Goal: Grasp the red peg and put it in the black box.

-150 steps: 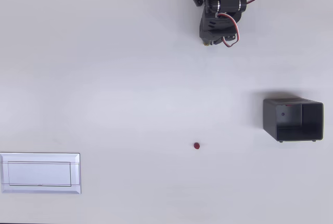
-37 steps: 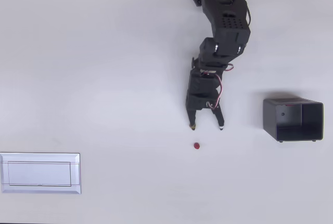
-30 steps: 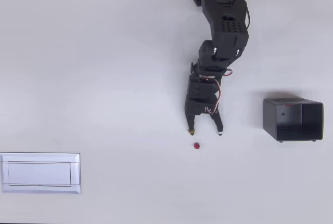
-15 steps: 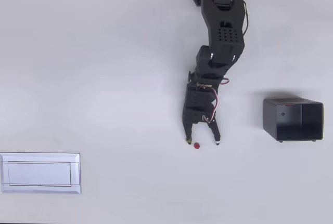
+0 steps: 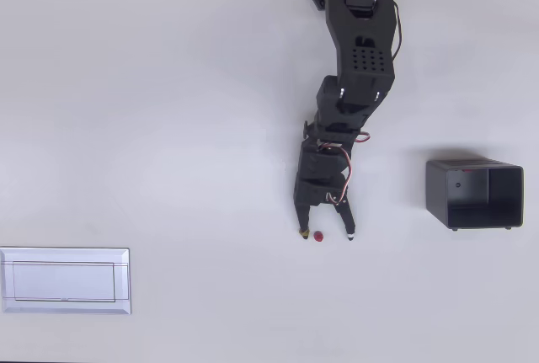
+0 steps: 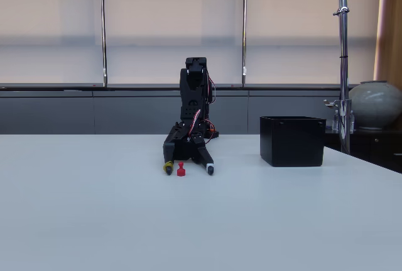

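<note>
Overhead view: gripper (image 5: 328, 234) spread wide on the table (image 5: 168, 127), straddling the red peg (image 5: 318, 235), which sits off-centre, just beside the left fingertip in the picture and apart from the right one. Fixed view: peg (image 6: 181, 170) upright between both tips, black box (image 6: 292, 140) well apart to the right. Risk on closing: uneven contact from the nearer finger, likely tipping or flicking so small a peg out of the gap before any pinch forms.
</note>
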Motion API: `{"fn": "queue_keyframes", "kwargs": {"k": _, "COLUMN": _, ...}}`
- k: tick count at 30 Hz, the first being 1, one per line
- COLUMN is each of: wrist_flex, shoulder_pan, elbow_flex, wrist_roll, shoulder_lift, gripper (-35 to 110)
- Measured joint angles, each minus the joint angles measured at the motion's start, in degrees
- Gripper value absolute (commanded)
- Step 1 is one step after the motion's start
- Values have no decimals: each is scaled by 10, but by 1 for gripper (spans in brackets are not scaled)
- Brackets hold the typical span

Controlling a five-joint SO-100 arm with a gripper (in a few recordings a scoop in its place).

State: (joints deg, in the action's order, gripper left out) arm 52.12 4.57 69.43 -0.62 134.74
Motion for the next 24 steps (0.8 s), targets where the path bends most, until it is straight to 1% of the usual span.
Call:
{"fn": "queue_keyframes", "kwargs": {"k": 8, "wrist_flex": -7, "shoulder_pan": 0, "elbow_flex": 0, "wrist_roll": 0, "shoulder_lift": 0, "gripper": 33}}
{"fn": "queue_keyframes", "kwargs": {"k": 11, "wrist_flex": -9, "shoulder_pan": 0, "elbow_flex": 4, "wrist_roll": 0, "shoulder_lift": 0, "gripper": 27}}
{"fn": "queue_keyframes", "kwargs": {"k": 15, "wrist_flex": -9, "shoulder_pan": 0, "elbow_flex": 5, "wrist_roll": 0, "shoulder_lift": 0, "gripper": 25}}
{"fn": "queue_keyframes", "kwargs": {"k": 20, "wrist_flex": -9, "shoulder_pan": 0, "elbow_flex": 5, "wrist_roll": 0, "shoulder_lift": 0, "gripper": 15}}
{"fn": "queue_keyframes", "kwargs": {"k": 24, "wrist_flex": -9, "shoulder_pan": 0, "elbow_flex": 5, "wrist_roll": 0, "shoulder_lift": 0, "gripper": 12}}
